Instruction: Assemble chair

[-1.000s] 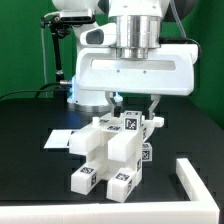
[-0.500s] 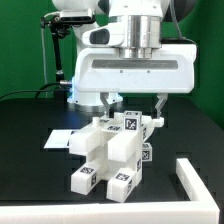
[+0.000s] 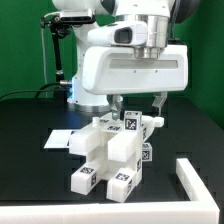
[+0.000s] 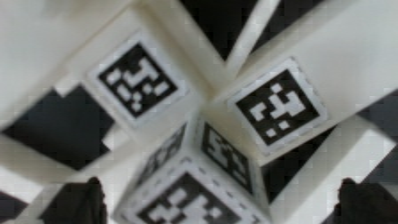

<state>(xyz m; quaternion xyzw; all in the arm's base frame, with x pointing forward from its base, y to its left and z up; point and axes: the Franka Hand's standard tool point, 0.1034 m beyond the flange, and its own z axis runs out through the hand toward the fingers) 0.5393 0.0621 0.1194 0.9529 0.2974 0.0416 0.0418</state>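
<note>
Hand: the large white two-finger hand (image 3: 138,106) hangs pointing straight down, its dark fingers (image 3: 116,102) spread wide and gripping nothing.

Directly beneath it stands the small white plastic chair (image 3: 108,150), built of chunky bars with black-and-white square tags. Its uppermost tagged block sits just below the gap between the fingers, one finger to either side. Contact cannot be confirmed (the exterior view suggests a sliver of clearance). In the wrist view the tagged bars fill the frame between the two dark fingertips (image 4: 80,203), blurred at close range.

Orientation: the chair's long axis runs from under the hand toward the near edge of the black worktop (image 3: 30,185), bearing slightly to the exterior view's left. Two tagged bar ends face that near side.

Surroundings: the thin flat white marker board (image 3: 58,138) lies on the exterior view's left of the chair, partly hidden behind it. A low white L-shaped wall (image 3: 198,178) sits well apart toward the exterior view's right. A black upright stand (image 3: 58,55) rises at the rear. Only the chair itself lies under the hand.
</note>
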